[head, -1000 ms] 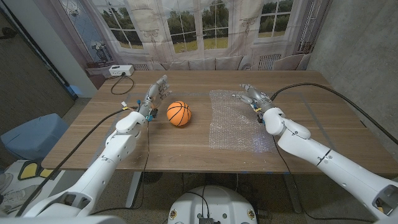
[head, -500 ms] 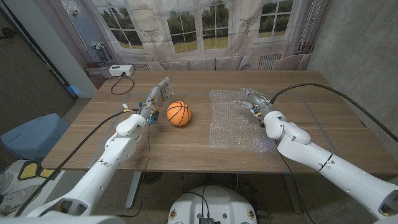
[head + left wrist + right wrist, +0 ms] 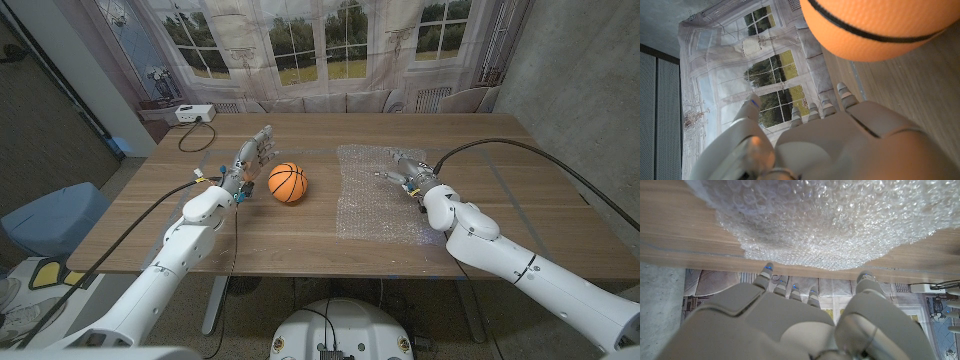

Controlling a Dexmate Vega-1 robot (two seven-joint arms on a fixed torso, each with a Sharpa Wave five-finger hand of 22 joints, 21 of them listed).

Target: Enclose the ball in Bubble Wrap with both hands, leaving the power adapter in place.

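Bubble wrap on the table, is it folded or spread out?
Spread. The bubble wrap lies open as one sheet on the table, apart from the basketball.

no readable text, labels or numbers anywhere

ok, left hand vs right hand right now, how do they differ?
The left hand stands beside the ball, fingers pointing away from the robot, over bare wood; the right hand is over the bubble wrap, fingers angled toward picture left. The left hand is close to the ball; the right hand is well apart from it. Both are open and hold nothing.
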